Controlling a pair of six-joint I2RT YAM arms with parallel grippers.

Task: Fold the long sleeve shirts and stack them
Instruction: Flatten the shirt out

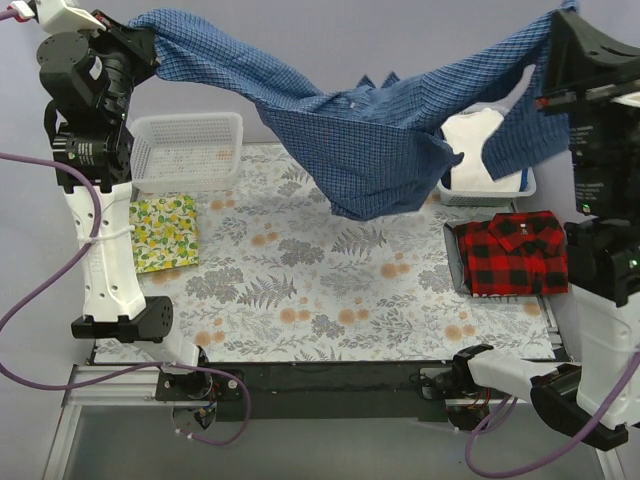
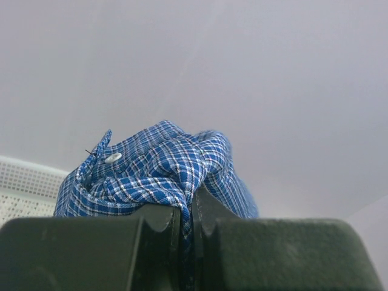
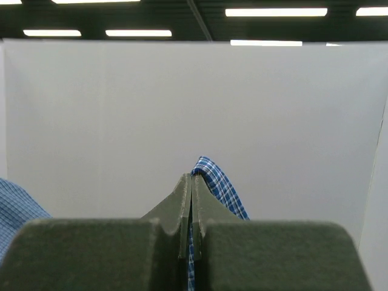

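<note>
Blue checked shirt (image 1: 370,150) hangs as a slack span between the two arms, its body sagging over the far part of the floral mat (image 1: 300,290) without lying on it. Left gripper (image 2: 187,209) is pinched tight on a bunched end where a button shows. Right gripper (image 3: 191,182) is likewise clamped on a thin fold of the same cloth. Red-and-black plaid shirt (image 1: 513,252) lies folded at the mat's right side and is the likely base of the stack. Good practice here would be to lower both ends evenly so the body spreads flat, clear of the white basket (image 1: 186,150) and the plaid shirt.

Hung blue shirt (image 1: 370,160) blocks rear; front mat (image 1: 330,290) open.
</note>
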